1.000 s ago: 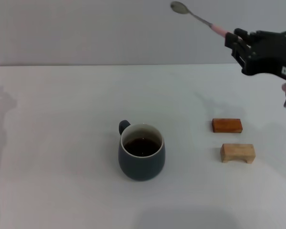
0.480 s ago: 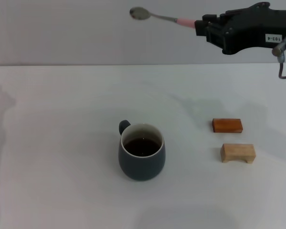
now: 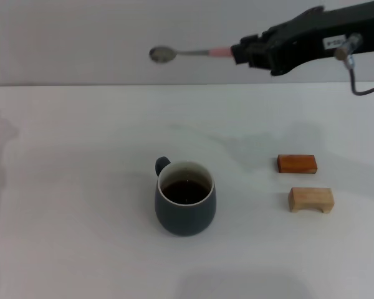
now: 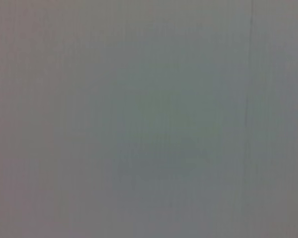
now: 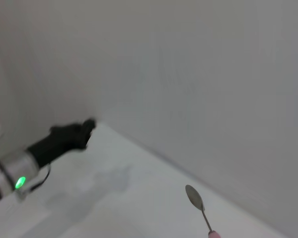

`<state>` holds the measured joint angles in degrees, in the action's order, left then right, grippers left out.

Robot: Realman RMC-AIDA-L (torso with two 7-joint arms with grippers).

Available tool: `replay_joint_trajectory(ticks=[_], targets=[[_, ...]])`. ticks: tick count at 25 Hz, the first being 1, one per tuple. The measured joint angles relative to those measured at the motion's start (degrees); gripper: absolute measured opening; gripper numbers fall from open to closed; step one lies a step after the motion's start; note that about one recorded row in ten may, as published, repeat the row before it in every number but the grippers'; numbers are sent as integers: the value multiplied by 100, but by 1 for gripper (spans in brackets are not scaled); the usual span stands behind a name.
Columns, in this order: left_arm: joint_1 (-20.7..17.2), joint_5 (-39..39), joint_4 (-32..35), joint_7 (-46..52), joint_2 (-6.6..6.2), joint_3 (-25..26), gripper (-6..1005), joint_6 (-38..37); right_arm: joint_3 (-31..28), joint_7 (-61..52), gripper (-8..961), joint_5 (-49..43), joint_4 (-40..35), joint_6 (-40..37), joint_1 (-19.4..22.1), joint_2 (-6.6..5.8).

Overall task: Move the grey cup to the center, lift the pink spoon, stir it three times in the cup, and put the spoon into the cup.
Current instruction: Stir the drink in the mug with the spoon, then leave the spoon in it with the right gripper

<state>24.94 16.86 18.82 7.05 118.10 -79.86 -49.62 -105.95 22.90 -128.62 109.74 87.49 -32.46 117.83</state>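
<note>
Slim pink-handled spoon with silver metal bowl point(image 3: 186, 53) is hanging level in the air, high above the white table point(image 3: 81, 187), bowl pointing left. Right gripper point(image 3: 243, 51) is clamping its handle end. Squat dark grey ceramic mug point(image 3: 185, 207) with dark liquid is sitting mid-table, below the spoon. Two small wooden blocks point(image 3: 303, 182) are lying to its right. Left gripper point(image 5: 84, 130) is hanging far off; its fingers are shut.
</note>
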Motion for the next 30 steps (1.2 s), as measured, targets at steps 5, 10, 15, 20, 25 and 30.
replay_joint_trajectory(ticks=[5,10,15,20,25,30], targets=[[2,-1,-9,-27,-8,75,-2,-11,-11,-93,121,-12,-659,238,-454,0],[-32,-10,-10,-30,-8,95,-2,-68,-1,-152,120,-11,-1216,366,-791,-12],[-40,-8,-10,-38,-7,95,-2,-89,13,-240,120,2,-1564,539,-1062,-22],[-42,-7,-10,-40,-7,94,-2,-92,26,-248,120,17,-1692,649,-1098,-24],[-42,-7,-10,-42,6,93,-2,-92,25,-215,121,26,-1867,716,-1007,-23],[-42,-7,-22,-48,13,94,-2,-92,13,-124,121,27,-2056,770,-952,-23]])
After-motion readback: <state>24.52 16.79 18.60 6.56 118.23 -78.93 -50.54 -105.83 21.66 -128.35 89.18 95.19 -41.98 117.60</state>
